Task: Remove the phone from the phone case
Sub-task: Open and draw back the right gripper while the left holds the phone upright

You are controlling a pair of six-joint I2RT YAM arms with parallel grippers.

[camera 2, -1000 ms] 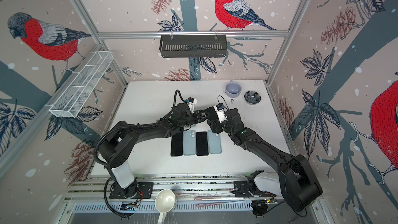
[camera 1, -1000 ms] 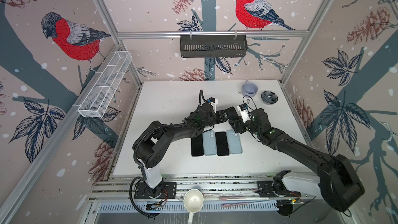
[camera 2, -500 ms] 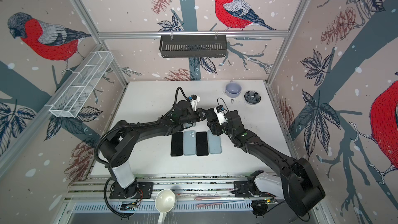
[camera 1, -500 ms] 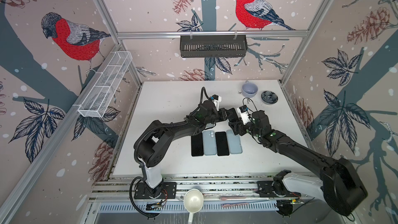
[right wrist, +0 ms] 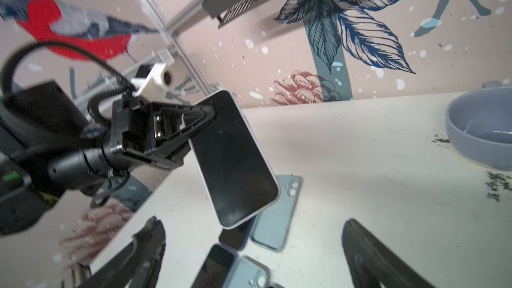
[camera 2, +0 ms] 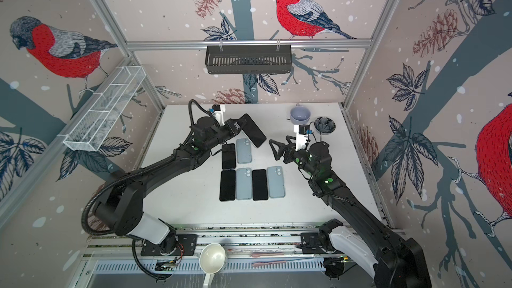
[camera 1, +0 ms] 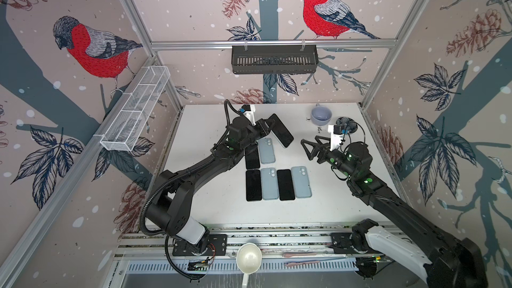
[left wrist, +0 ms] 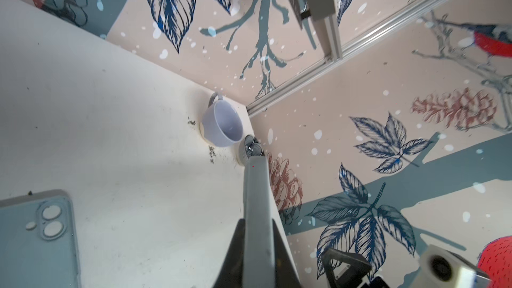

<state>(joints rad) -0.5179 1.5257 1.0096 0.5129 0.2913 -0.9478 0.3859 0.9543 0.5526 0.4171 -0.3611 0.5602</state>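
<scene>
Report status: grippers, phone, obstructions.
Left gripper shut on phone, held aloft. Right gripper open, empty, apart from phone. Nothing between them.

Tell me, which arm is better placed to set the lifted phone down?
Left, probably: the left gripper is shut on the phone above the table, while the right gripper stands open, empty and apart from it.

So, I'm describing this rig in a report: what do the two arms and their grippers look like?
Both are matte black with white base segments and green indicator lights. The left arm carries a corrugated black cable; the right arm shows thin wires. The left gripper and right gripper have black triangular fingers, each with a white camera bracket behind.
</scene>
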